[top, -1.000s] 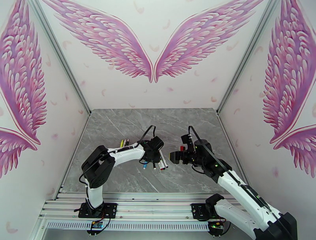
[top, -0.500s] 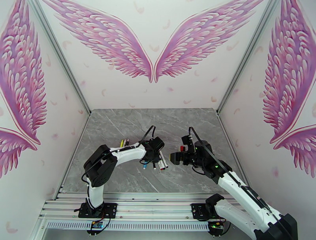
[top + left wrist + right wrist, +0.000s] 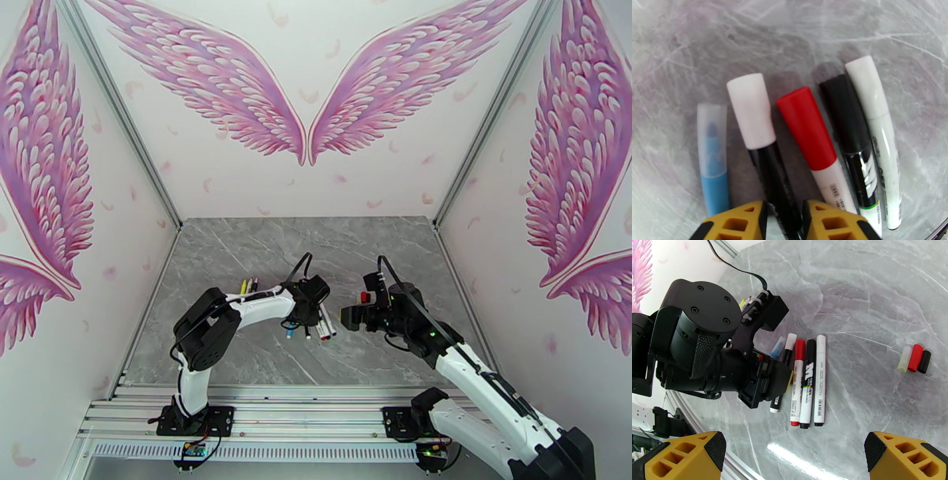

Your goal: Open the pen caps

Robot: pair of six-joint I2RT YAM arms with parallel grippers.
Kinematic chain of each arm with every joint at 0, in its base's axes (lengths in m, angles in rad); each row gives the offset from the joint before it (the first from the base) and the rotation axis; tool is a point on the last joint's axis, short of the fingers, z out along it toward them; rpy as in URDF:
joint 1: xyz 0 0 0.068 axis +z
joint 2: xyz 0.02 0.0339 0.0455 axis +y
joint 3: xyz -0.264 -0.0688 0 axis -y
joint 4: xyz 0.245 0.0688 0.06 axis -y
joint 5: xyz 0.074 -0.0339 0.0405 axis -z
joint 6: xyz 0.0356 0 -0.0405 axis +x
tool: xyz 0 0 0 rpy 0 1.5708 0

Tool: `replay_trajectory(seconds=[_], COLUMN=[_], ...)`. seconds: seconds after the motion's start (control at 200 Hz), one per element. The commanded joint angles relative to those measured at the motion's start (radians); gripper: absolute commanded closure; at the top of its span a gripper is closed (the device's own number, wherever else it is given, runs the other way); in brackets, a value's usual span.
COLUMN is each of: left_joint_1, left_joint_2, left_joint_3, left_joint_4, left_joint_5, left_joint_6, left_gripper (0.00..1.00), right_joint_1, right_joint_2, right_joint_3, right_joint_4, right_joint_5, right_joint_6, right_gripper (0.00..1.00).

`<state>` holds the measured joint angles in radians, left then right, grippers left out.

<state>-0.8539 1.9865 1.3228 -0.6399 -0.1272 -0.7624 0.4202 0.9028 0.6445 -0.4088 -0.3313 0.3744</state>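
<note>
Our left claw is down low over the worktop, with its two yellow fingers close on each side of the black pen. The pen fills the gap between them, but we cannot tell if they pinch it or just sit beside it. This pen lies flat with its white cap on. Just beside it on one side lies a blue pen with a clear cap. On the other side we see a pen with a red cap, then one with a black cap, then a white pen. All five lie in a row with their caps on. Our right claw hangs above the worktop with its fingers spread wide and nothing between them. Well apart from the row, three loose caps lie touching in a short line: one pale, one red, one black
</note>
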Motion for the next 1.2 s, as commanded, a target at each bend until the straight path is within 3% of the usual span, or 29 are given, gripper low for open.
replay_trajectory(seconds=[0.0, 0.345, 0.615, 0.73, 0.865, 0.994, 1.194], left_joint_1=[-0.006, -0.005, 0.011, 0.031, 0.081, 0.160, 0.183], left_joint_2=[0.019, 0.025, -0.078, -0.171, -0.256, -0.339, -0.493], left_joint_3=[0.033, 0.041, 0.026, -0.019, -0.022, -0.065, -0.110], left_joint_4=[-0.017, -0.063, -0.052, 0.018, 0.028, 0.113, 0.137], left_joint_5=[-0.023, -0.068, -0.066, -0.018, 0.041, 0.214, 0.279], left_joint_6=[-0.011, -0.033, -0.063, -0.062, 0.033, 0.189, 0.311], left_gripper=[0.70, 0.74, 0.77, 0.79, 0.82, 0.84, 0.88], right_joint_1=[0.008, 0.008, 0.008, 0.008, 0.008, 0.007, 0.006], right_joint_2=[-0.019, -0.019, -0.017, -0.007, 0.009, 0.023, 0.079], right_joint_3=[-0.016, -0.011, -0.005, -0.003, 0.026, 0.063, 0.231], right_joint_4=[0.001, 0.001, 0.015, 0.046, 0.063, 0.092, -0.026], right_joint_5=[0.017, 0.010, -0.007, -0.010, 0.006, 0.002, -0.053], right_joint_6=[0.018, 0.018, 0.027, 0.050, 0.135, 0.257, 0.288], right_gripper=[0.01, 0.01, 0.01, 0.01, 0.06, 0.16, 0.27])
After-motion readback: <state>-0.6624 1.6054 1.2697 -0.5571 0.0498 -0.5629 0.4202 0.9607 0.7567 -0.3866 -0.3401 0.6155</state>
